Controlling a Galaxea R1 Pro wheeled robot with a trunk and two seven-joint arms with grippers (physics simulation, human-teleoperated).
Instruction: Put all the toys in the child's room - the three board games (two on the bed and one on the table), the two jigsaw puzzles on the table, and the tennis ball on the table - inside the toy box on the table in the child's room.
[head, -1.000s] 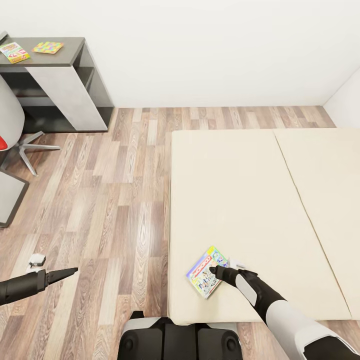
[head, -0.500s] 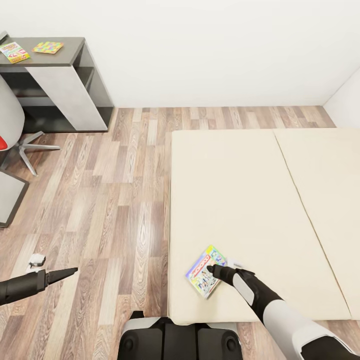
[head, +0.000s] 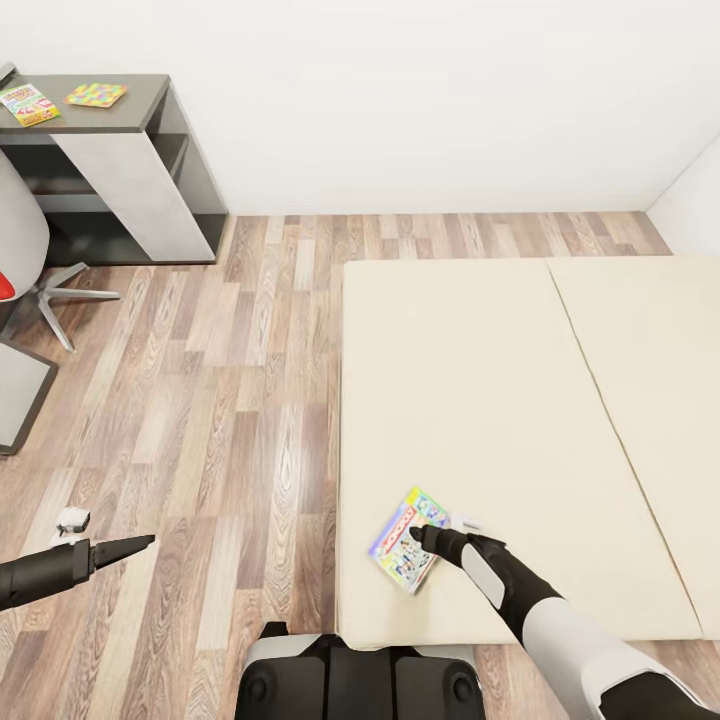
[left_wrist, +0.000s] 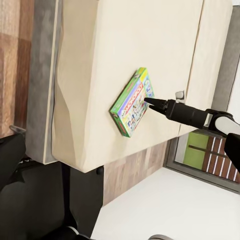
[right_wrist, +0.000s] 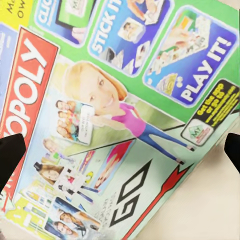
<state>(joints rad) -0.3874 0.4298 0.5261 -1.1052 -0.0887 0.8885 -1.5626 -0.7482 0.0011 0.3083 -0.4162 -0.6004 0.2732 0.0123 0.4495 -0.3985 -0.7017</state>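
Low in the head view, slightly right of centre, the right gripper (head: 428, 537) sits right over a Monopoly board game (head: 408, 540) lying flat on the beige bed (head: 480, 380), near the mattress's lower left corner. In the right wrist view the game's cover (right_wrist: 115, 115) spreads across the frame (red "OPOLY" lettering, a green border, a black "GO" with a red arrow), and the two dark fingertips (right_wrist: 11, 152) show at opposite edges, so the fingers stand spread wide with the box between them, not yet clamped on it. The left wrist view shows the same box (left_wrist: 132, 102) from afar, its green edge visible, with the right gripper (left_wrist: 152, 103) touching or nearly touching its cover.

The left gripper (head: 140, 544) hangs over the wood floor (head: 220, 400) at the lower left of the head view; its fingers stand wide apart.

In the upper left corner of the head view, the dark section of the table (head: 150, 100) carries a jigsaw puzzle (head: 96, 95) and, beside it, a green-and-red Skip-Bo box (head: 28, 104). A grey office chair (head: 25, 250) stands below it.
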